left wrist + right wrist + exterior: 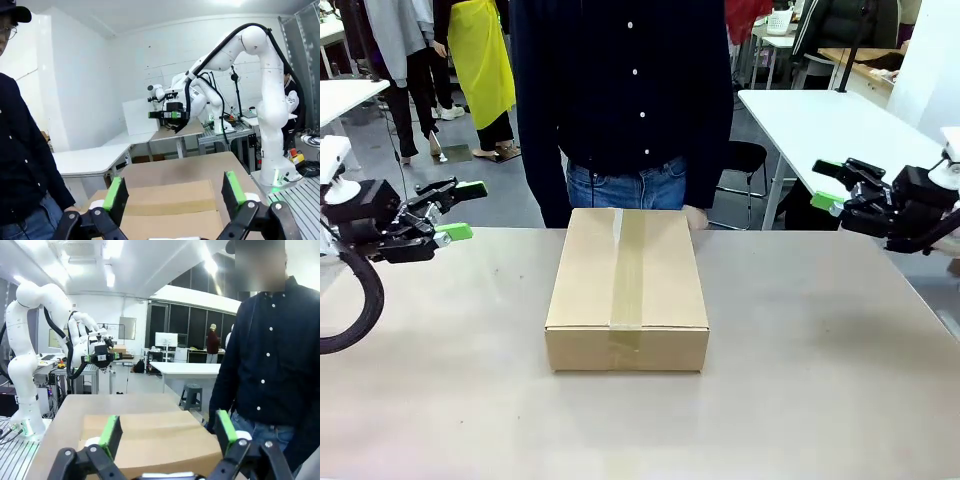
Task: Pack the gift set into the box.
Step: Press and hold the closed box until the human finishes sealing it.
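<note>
The box (pixel 627 290) sits shut in the middle of the table, its top flaps closed with a strip of tape along the seam. It also shows below the fingers in the left wrist view (pixel 170 202) and the right wrist view (pixel 150 440). The gift set is out of view. My left gripper (pixel 460 212) hovers open at the table's left edge, apart from the box. My right gripper (pixel 828 185) hangs open at the right edge, also clear of it. A person in a dark shirt stands behind the box, one hand (pixel 696 219) at its far right corner.
The tan table (pixel 800 370) has bare surface around the box. White tables (pixel 830 120) and other people stand in the room behind the person.
</note>
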`<state>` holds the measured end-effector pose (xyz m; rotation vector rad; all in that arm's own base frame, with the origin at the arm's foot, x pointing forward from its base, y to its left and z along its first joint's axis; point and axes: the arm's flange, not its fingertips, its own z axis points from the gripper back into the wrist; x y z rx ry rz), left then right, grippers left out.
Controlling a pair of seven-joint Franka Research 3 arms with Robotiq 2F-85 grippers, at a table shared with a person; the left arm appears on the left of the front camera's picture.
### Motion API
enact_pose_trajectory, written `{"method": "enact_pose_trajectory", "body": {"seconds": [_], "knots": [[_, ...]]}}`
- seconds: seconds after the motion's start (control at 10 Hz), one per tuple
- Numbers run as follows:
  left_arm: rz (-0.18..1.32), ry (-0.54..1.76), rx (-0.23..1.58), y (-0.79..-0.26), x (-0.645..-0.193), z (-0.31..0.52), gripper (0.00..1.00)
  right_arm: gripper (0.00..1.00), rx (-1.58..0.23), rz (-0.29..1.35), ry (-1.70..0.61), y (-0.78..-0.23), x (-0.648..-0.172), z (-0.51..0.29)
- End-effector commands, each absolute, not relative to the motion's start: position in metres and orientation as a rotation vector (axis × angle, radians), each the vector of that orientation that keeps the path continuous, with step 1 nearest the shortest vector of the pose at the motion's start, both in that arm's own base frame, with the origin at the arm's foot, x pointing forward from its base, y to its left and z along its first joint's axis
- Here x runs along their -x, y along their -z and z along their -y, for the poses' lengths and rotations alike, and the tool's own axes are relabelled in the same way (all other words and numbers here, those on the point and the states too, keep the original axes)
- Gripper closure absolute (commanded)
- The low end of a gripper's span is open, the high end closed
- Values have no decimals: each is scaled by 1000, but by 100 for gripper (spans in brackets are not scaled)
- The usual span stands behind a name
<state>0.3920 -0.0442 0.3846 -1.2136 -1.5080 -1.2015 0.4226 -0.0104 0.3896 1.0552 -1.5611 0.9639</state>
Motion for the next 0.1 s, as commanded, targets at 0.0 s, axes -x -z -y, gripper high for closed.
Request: {"method": "enact_pose_trajectory", "body": {"seconds": [0.0], "knots": [[1512,1173,1215,-388,-389,35,0,0,-1062,1541,-937,-391,-423,16]]}}
